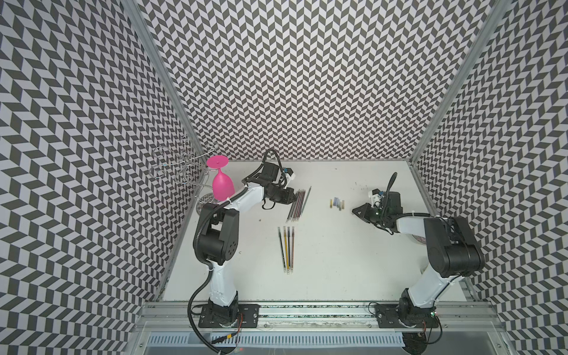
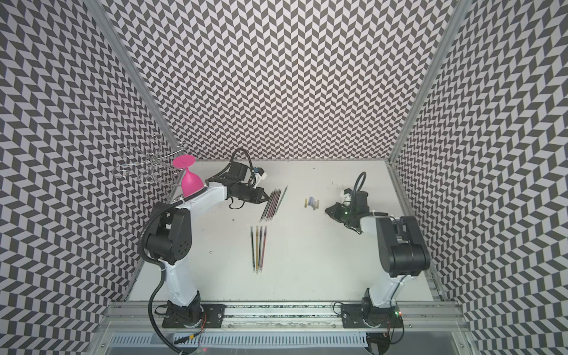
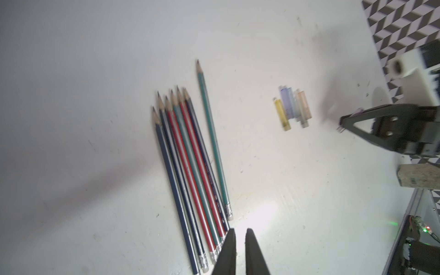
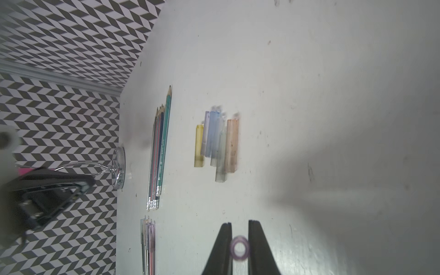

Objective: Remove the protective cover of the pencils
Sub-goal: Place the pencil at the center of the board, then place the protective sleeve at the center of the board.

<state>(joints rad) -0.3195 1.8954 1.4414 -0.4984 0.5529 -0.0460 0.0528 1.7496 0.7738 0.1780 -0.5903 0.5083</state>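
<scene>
In both top views the left fingers [image 1: 292, 198] look clenched with nothing between them, just beside a fan of bare pencils [image 1: 296, 204] lying toward the far edge of the white surface [image 1: 338, 261]. The right fingers [image 1: 354, 211] point toward a small heap of loose covers [image 1: 337, 204] near their tips, to the right of the bare pencils. Four capped pencils [image 1: 286, 249] lie side by side near the middle of the surface, apart from both arms. Chevron-patterned walls [image 1: 307, 76] close in three sides, and a pink glass [image 1: 222, 184] hangs upside down on a wire rack [image 1: 178, 163] at the far left corner. In the left wrist view the left fingers [image 3: 248, 237] show only a sliver of gap, empty, beside the pencils' eraser ends. In the right wrist view the right fingers [image 4: 227, 235] grasp a purple cover [image 4: 240, 248], seen end-on as a ring, with the loose covers ahead of them.
</scene>
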